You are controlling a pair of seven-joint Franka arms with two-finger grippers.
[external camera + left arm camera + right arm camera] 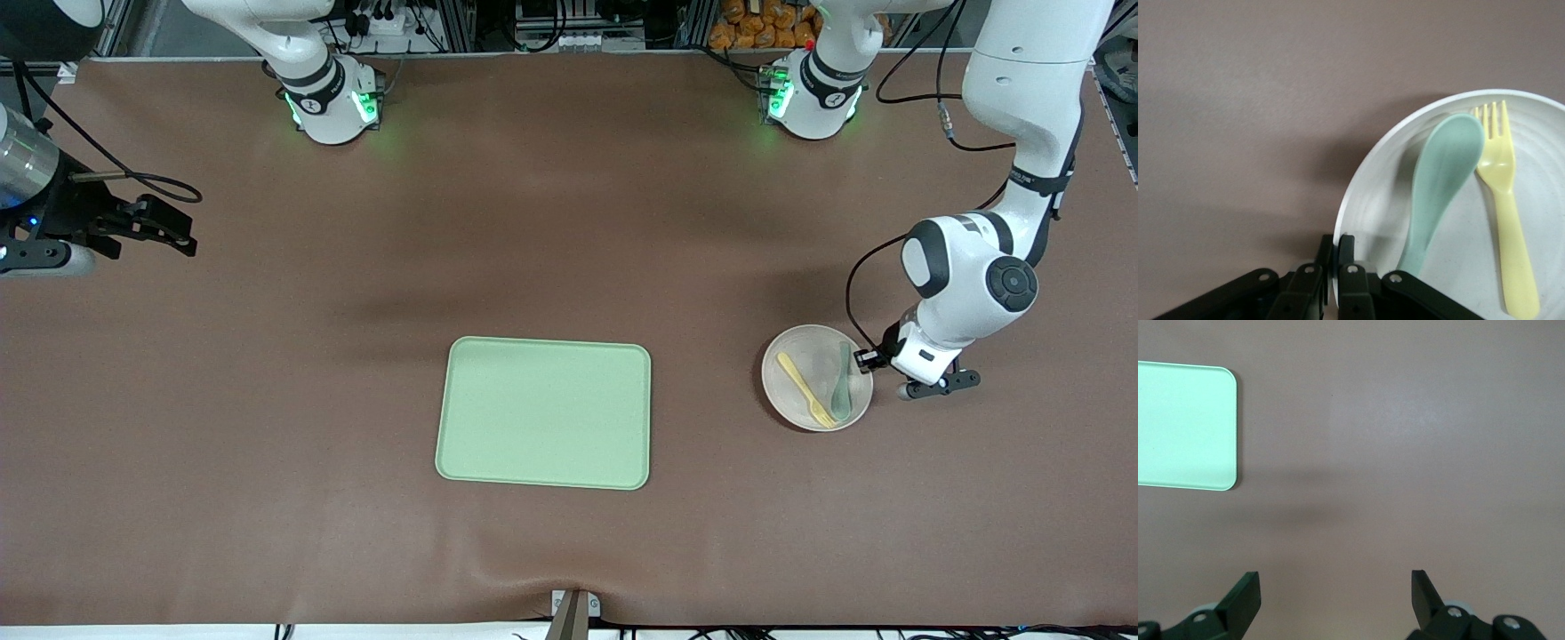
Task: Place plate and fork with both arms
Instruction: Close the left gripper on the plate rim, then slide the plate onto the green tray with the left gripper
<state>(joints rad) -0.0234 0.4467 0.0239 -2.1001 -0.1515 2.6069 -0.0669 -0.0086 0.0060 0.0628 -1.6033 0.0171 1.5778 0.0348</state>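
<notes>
Nearest the camera lay the green tray (543, 412) on the brown table (267, 427). Toward the left arm's end sat the plate (805, 404), carrying the fork (805, 389) and a grey-green spoon (841, 384) side by side. Left gripper (1336, 267) pinched the plate's rim. Right gripper (1335, 595) waited wide open over bare table at its own end.
</notes>
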